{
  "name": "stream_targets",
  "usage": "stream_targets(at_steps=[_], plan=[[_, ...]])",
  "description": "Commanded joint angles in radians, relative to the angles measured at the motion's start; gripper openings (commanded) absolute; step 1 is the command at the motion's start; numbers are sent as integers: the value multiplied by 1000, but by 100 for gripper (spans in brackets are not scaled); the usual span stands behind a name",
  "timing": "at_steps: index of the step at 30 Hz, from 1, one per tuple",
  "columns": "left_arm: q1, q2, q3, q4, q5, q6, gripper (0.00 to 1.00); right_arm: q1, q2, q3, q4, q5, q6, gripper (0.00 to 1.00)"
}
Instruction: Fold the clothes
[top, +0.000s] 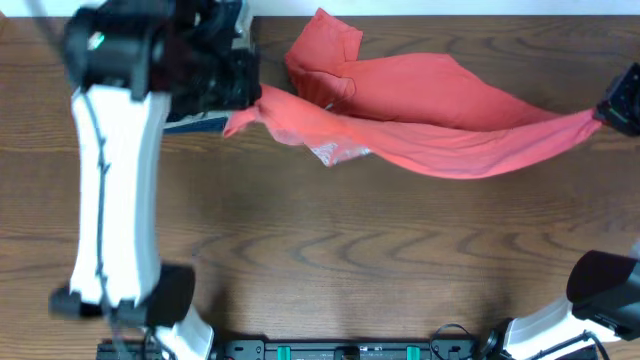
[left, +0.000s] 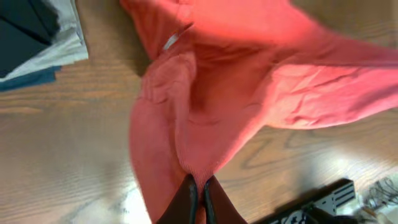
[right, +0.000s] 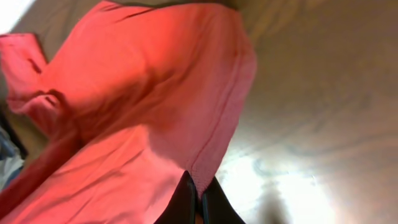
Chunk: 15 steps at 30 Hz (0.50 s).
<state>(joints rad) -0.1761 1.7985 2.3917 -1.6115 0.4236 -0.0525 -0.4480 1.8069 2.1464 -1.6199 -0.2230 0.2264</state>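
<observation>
One coral-red T-shirt is seen. It is drawn out as a long band across the upper part of the overhead frame, from the upper left to the right edge. A looser part is bunched toward the top centre. Whether the middle of the band rests on the wooden table cannot be told.

Two grippers are counted, one at each end of the shirt. The left gripper is pinched on the left end. The right gripper, cut off by the right edge of the frame, is pinched on the right end. In each wrist view the dark fingers are shown pressed together at the bottom centre, with red cloth gathered between them.

One stack of folded garments is seen at the upper left of the left wrist view, beside the shirt. Three layers are counted in it: black, light grey and navy. In the overhead view this stack is almost wholly covered by the left arm, and only some light grey and a thin navy edge are shown.

A small white neck tag is shown in the left wrist view. A stitched edge of the shirt is shown only in the right wrist view, running down to the fingers.
</observation>
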Motion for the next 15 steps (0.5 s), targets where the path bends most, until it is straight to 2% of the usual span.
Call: stream_targets(at_steps=[1, 10, 15], plan=[[-6, -84, -103, -78, 3, -13, 6, -17, -43, 9, -50, 54, 5, 1], [-47, -317, -534, -77, 3, -46, 6, -43, -137, -100, -79, 67, 7, 1], [-47, -436, -692, -58, -43, -101, 6, -72, -266, -259, -65, 263, 156, 1]])
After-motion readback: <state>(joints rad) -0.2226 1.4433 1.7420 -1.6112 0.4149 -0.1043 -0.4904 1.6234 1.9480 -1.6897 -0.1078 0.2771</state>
